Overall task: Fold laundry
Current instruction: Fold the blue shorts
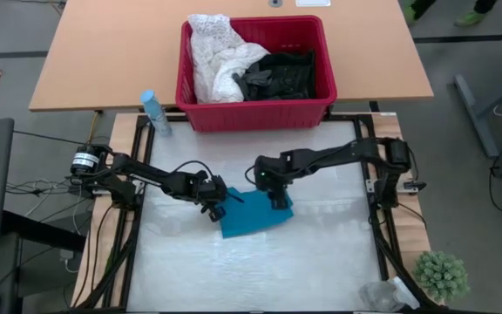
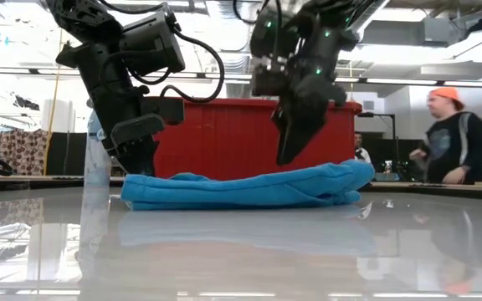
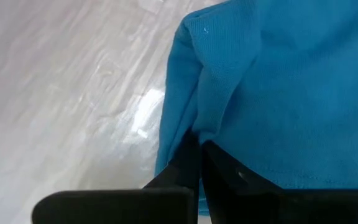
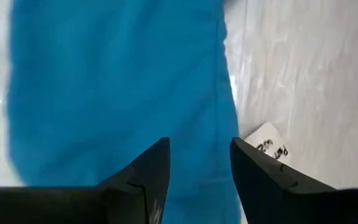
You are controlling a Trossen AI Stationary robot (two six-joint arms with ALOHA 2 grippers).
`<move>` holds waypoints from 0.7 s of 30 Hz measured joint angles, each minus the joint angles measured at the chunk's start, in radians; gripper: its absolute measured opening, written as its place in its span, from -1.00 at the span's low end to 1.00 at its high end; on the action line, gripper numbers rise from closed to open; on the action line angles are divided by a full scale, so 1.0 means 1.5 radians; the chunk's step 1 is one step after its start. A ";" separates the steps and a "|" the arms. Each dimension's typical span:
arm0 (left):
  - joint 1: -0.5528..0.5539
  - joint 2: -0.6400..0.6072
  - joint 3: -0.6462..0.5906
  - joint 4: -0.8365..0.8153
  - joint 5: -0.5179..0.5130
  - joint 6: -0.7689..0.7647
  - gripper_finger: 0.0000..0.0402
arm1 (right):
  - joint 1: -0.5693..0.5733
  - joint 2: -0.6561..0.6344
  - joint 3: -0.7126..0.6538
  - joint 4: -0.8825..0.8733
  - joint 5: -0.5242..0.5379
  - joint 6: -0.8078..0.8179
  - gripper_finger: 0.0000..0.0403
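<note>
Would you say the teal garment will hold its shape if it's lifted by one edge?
Probably not: the teal garment lies in soft rumpled folds, so it should droop. It looks thin and light. On the glossy table it may slide when pushed.

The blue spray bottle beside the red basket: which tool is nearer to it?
Left. The left tool is at the teal cloth's near edge; the right tool is farther from the bottle.

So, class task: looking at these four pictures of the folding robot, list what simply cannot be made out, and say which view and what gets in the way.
- Teal garment: its kind; it lies folded in every view.
- Left claw: shut at the teal edge; whether cloth is pinched is hidden by its own fingers in the left wrist view.
- Black clothes in the red basket: how many; heaped in the high view, walled off in the low view.
- White tag: its print, too small.
</note>
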 joint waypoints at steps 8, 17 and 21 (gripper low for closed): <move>0.000 0.000 0.001 0.002 -0.002 -0.001 -1.00 | -0.009 0.036 0.000 0.002 0.033 -0.023 -0.06; 0.001 0.000 0.001 0.002 -0.002 -0.001 -1.00 | -0.008 0.037 0.000 0.004 0.047 -0.049 -0.27; 0.001 0.000 0.001 0.002 -0.003 -0.001 -1.00 | -0.008 0.037 0.000 0.007 0.045 -0.049 -0.35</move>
